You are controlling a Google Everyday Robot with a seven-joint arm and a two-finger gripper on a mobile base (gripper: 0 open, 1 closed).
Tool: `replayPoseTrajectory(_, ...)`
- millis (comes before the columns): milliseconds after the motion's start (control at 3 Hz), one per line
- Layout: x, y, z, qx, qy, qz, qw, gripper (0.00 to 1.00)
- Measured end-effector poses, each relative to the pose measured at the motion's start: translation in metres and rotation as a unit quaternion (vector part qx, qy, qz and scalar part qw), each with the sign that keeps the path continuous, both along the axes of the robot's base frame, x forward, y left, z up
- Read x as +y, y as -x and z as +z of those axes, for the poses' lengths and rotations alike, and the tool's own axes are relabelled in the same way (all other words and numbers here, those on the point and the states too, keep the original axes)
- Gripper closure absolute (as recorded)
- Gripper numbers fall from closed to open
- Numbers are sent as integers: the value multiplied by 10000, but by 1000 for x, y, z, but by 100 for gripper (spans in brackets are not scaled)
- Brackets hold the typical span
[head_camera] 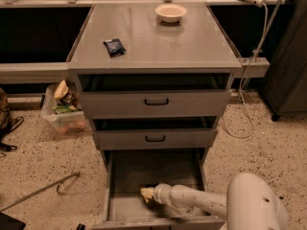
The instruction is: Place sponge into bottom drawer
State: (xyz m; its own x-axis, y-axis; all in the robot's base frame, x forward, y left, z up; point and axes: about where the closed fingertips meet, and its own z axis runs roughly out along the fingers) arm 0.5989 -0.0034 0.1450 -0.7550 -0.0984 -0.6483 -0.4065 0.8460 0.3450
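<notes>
Grey three-drawer cabinet (158, 42) seen from above and in front, with the bottom drawer (153, 169) pulled fully out toward you. The white arm (196, 202) enters from the lower right and reaches leftward into this drawer, low over its flat grey floor and near the front. The gripper (149, 193) lies at the arm's tip, left of the drawer's centre. The sponge (146, 192) shows as a pale yellow patch right at that tip, inside the bottom drawer, close to or on its floor; which of the two you cannot tell. You also cannot tell whether the gripper is clamped on the sponge or merely beside it, since the arm's end hides that. Above, the middle drawer (154, 138) and the top drawer (156, 102), each with a black handle, stand slightly ajar. On the cabinet's top, a small dark blue packet (114, 47) lies near the left edge and a pale bowl (170, 12) sits at the back. On the speckled floor to the left stands a clear plastic bin (64, 114) of packaging.
</notes>
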Motion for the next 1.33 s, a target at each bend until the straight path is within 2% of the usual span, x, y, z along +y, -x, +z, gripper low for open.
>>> replayPoseTrajectory(1000, 0, 0, 0, 0, 0, 0, 10000, 12)
replayPoseTrajectory(1333, 0, 0, 0, 0, 0, 1, 10000, 0)
